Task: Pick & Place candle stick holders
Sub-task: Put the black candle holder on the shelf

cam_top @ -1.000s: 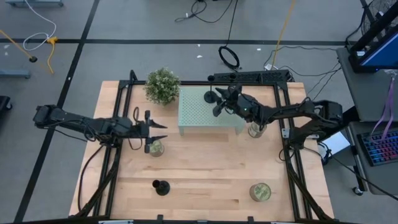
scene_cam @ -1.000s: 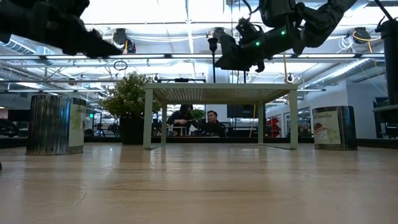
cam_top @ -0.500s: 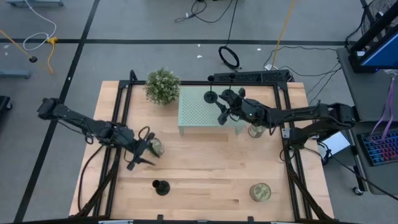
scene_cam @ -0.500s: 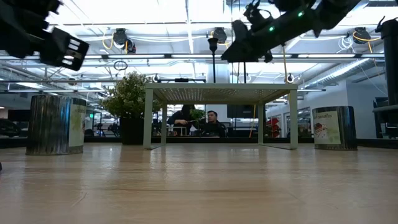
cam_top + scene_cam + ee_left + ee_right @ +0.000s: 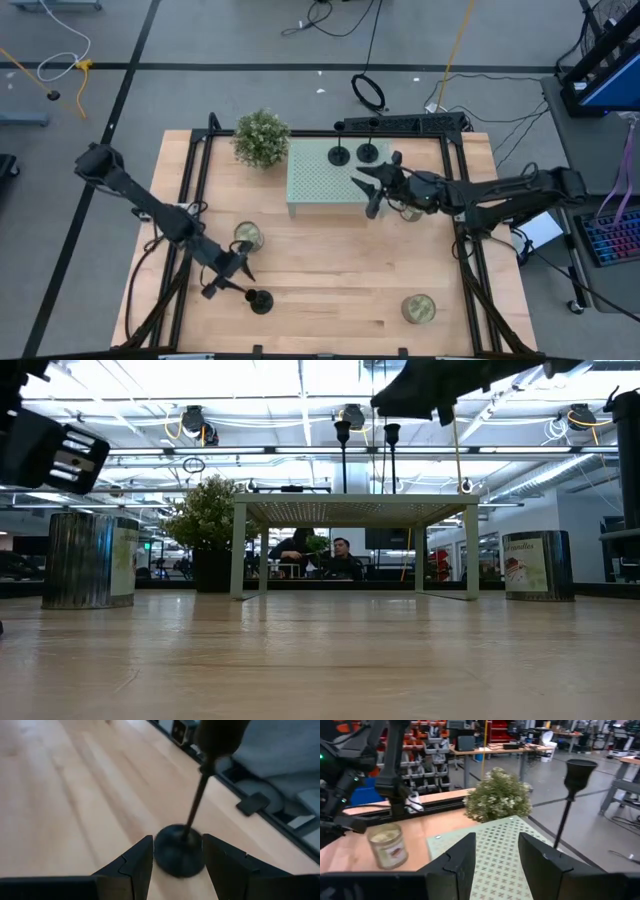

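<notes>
Left gripper (image 5: pixel 172 857), fingers apart, frames the last candle holder (image 5: pixel 259 300) on the surface; two holders (image 5: pixel 340 155) already stand on the green rack (image 5: pixel 325 180). Right gripper (image 5: pixel 372 195) hovers empty, fingers apart.

Plant (image 5: pixel 261 136) by green rack (image 5: pixel 338 180), three jars (image 5: pixel 248 236) on wood table (image 5: pixel 330 280)

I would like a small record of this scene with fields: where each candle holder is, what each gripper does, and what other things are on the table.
holders on stand: two candle stick holders upright on the green perforated stand
holder on table: third holder upright near the front edge
left gripper: open, fingers either side of the third holder's base
right gripper: open, empty, above the stand
other things: plant, three candle jars
</notes>
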Controlling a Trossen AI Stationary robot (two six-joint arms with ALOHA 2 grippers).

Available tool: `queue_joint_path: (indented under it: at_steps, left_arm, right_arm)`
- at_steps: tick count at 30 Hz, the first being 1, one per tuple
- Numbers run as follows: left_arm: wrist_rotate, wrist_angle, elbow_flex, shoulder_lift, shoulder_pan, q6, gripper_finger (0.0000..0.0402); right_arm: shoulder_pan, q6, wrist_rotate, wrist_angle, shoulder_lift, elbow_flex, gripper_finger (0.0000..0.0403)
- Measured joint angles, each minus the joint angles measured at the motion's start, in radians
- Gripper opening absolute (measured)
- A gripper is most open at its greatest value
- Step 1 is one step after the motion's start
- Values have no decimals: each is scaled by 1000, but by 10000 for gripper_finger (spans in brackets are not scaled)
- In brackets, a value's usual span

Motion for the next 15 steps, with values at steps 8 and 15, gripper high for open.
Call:
queue_joint_path:
  at_steps: [8, 15]
  left_arm:
    - [0, 316, 0, 202, -46, -8, 177]
    - [-1, 459, 1, 321, -51, -5, 177]
  right_arm:
    - [44, 0, 0, -33, 3, 0, 144]
    - [77, 2, 0, -46, 3, 0, 144]
